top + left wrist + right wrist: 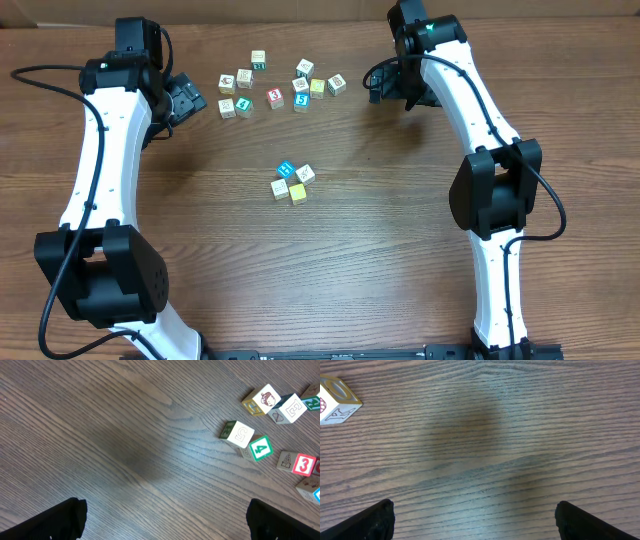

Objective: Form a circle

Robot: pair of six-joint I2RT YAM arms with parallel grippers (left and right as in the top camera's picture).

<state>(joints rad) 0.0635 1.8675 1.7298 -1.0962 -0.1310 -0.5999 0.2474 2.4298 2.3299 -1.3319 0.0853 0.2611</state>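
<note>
The circle (293, 182) is a tight group of small cubes at mid-table: a blue "H" cube (286, 169), a yellow one (298, 193) and two whitish ones (305, 174) (280, 187). My left gripper (186, 100) hangs open at the back left, far from the group, with nothing between its fingers (65, 521). In the left wrist view the left gripper (165, 527) is over bare wood. My right gripper (384, 82) is open at the back right, also empty. In the right wrist view the right gripper (475, 525) has only wood between its fingers (370, 522).
Several loose picture and number cubes (275, 97) lie scattered along the back of the table between the two grippers. Some show in the left wrist view, such as a green "4" cube (261, 448). One whitish cube (335, 400) sits left of the right gripper.
</note>
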